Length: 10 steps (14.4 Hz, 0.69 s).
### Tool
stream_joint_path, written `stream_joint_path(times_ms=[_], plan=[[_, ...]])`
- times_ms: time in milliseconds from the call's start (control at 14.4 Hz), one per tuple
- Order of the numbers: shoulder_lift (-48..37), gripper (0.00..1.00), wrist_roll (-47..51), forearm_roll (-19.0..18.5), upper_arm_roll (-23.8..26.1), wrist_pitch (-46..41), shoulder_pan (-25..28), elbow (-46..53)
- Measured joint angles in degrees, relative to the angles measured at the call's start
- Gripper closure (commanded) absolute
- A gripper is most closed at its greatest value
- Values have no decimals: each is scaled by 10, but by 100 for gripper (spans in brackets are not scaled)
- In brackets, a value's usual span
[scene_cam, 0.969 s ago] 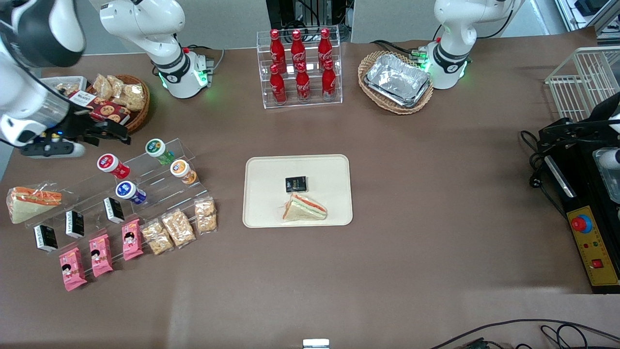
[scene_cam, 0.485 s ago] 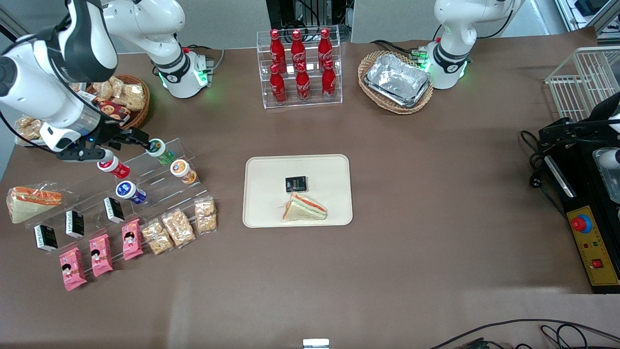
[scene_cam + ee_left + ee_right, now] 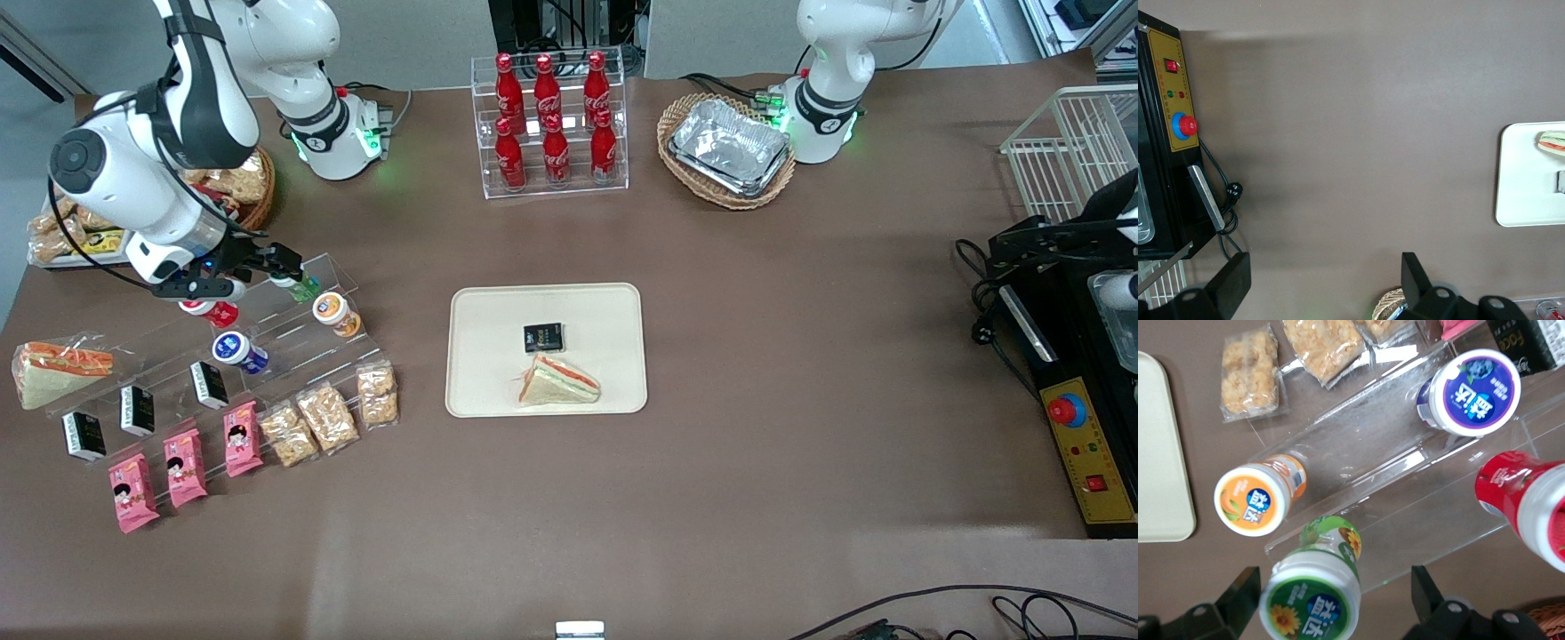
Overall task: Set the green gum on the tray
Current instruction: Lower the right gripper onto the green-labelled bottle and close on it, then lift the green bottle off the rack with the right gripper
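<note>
Gripper hung open above the green gum, not yet clenched.
It lay on the clear stand; light, stiff, probably slippery, best held by its round sides under the lid.

The whole scene is taken up by a wide brown matte desk, lit pretty evenly. A pale grey wall can be made out above its top edge.
</note>
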Motion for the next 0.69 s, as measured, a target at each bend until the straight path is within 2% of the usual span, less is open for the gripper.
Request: stream_joint_path(times_ms=[208, 346, 415, 485, 692], plan=[[0, 4, 2, 0, 0, 15, 7, -14], [0, 17, 13, 0, 0, 20, 15, -20], [0, 36, 16, 0, 1, 21, 18, -22], [0, 49, 17, 0, 1, 21, 21, -23], [0, 58, 19, 0, 1, 22, 23, -23]])
